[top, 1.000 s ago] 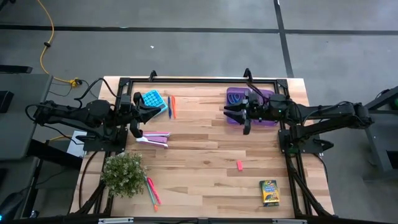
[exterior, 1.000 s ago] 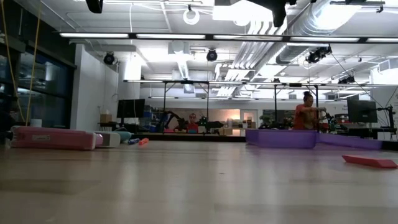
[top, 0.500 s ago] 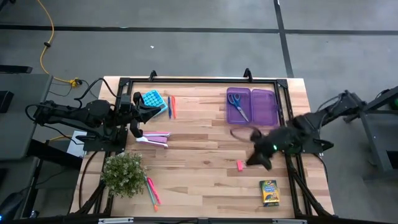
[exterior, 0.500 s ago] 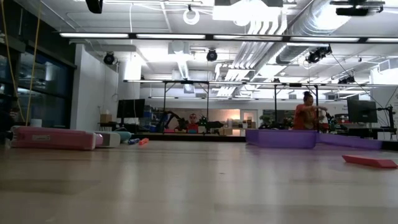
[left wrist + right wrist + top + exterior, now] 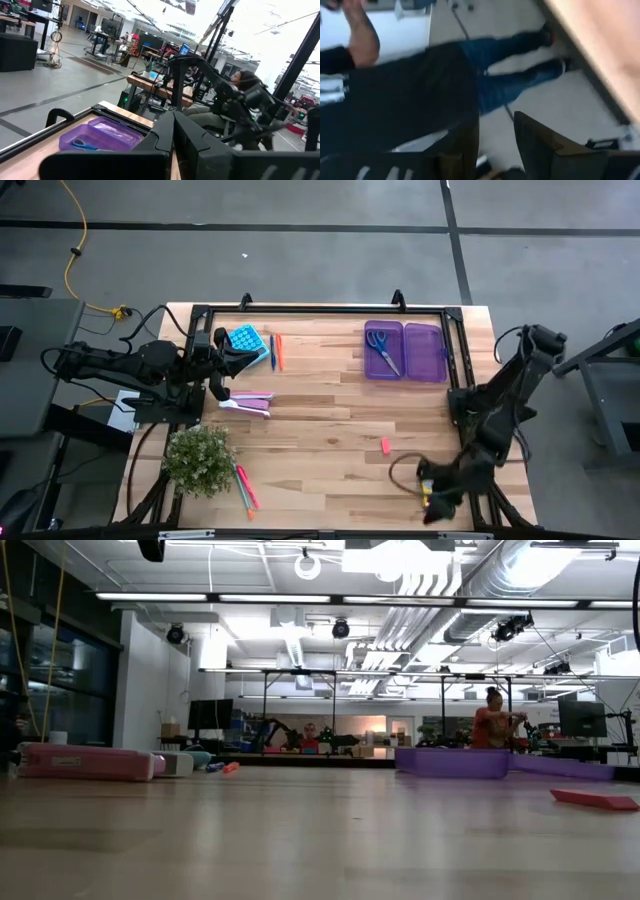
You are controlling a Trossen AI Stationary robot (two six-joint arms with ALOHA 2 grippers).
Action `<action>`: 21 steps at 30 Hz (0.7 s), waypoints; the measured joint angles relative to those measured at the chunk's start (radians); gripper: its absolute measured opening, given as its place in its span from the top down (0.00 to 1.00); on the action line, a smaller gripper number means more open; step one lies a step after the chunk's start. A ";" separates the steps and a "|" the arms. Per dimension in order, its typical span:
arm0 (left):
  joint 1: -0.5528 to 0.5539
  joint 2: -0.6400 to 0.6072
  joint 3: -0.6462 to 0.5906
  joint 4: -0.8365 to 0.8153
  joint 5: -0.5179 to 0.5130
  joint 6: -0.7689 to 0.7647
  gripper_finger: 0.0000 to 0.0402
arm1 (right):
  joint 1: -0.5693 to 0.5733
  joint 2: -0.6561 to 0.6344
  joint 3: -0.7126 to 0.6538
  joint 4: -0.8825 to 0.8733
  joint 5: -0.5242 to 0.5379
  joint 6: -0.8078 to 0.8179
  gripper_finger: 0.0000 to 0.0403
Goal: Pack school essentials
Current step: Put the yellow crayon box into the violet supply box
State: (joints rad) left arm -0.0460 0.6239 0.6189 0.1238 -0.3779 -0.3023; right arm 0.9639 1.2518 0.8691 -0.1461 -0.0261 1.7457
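the crayon box [image 5: 434, 489] lies near the table's five o'clock corner, partly under the right gripper [image 5: 437, 498], which hangs right over it. from the right wrist view the two dark fingers [image 5: 535, 142] stand apart with a gap between them, nothing pinched. i'd say the step is picking up that box, so the claw should come down square across its narrow sides and close gently before lifting. the purple case [image 5: 405, 351] waits open at about one o'clock, the scissors [image 5: 380, 347] already lying in it. the pink eraser [image 5: 385, 445] sits just up-table of the box, toward the middle. the left gripper [image 5: 222, 363] rests at ten o'clock; whether it is spread i cannot tell.
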 joint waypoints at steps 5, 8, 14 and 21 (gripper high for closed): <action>0.000 0.000 0.000 0.000 0.000 0.019 1.00 | 0.025 0.136 0.047 -0.057 -0.150 -0.037 0.72; 0.000 0.000 0.000 0.000 0.000 0.026 1.00 | 0.032 0.194 0.078 -0.205 -0.215 -0.043 0.72; 0.000 0.000 0.000 0.000 0.000 0.026 1.00 | 0.039 0.268 0.132 -0.453 -0.189 -0.042 0.72; 0.000 0.000 0.000 0.000 0.000 0.026 1.00 | 0.039 0.350 0.140 -0.476 -0.200 -0.045 0.72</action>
State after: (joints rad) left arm -0.0458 0.6239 0.6189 0.1238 -0.3782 -0.2764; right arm 1.0027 1.6016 1.0088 -0.6222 -0.2257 1.7012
